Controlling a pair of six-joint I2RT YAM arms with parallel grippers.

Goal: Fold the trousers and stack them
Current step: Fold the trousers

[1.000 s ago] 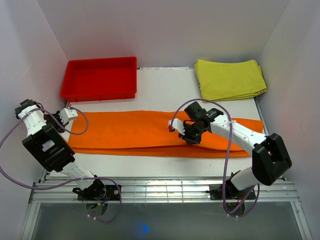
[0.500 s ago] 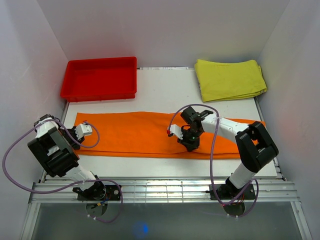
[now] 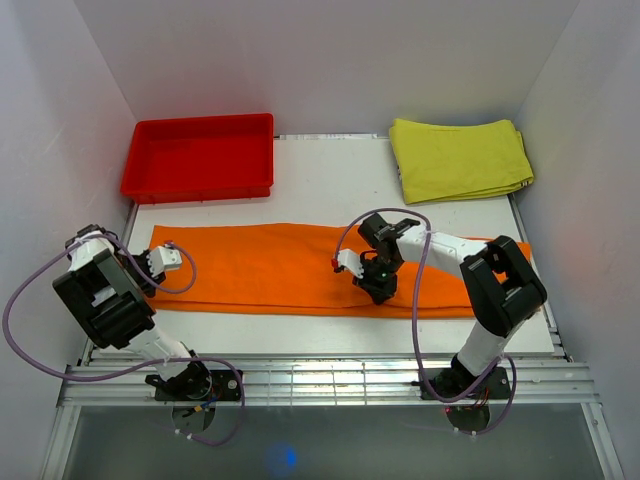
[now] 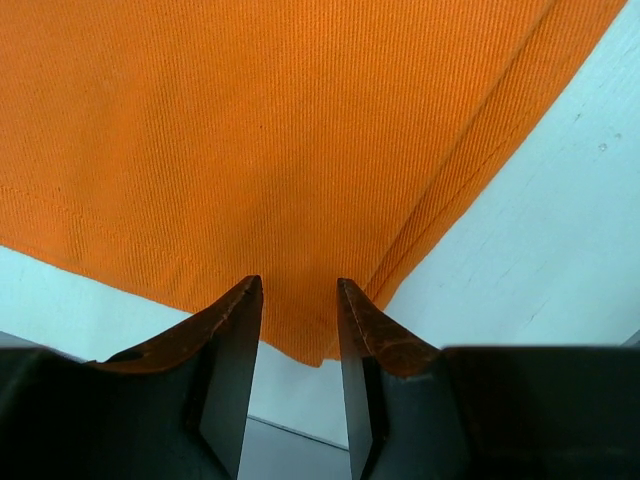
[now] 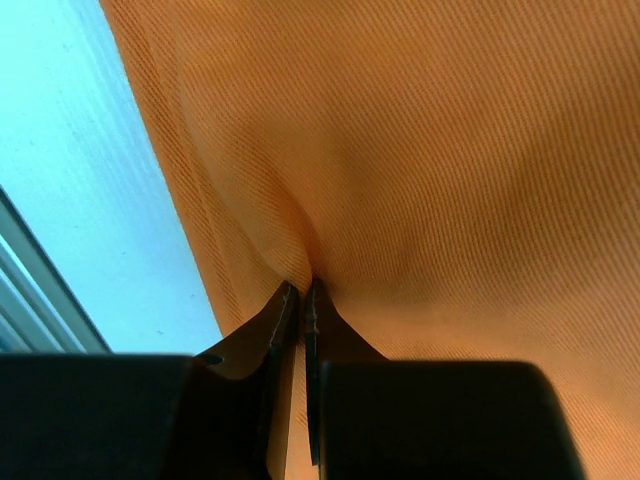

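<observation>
So the trousers [image 3: 260,270] look folded once lengthwise, one long strip on the table [image 3: 330,180]. The right hand [image 5: 300,288] is pinched tight on a tuck of cloth, with the strip's edge just beside it. The left hand [image 4: 297,290] is part-open and gripping nothing, an end corner right under its fingers. I'd say the crosswise folds and the stacking aren't done yet.
</observation>
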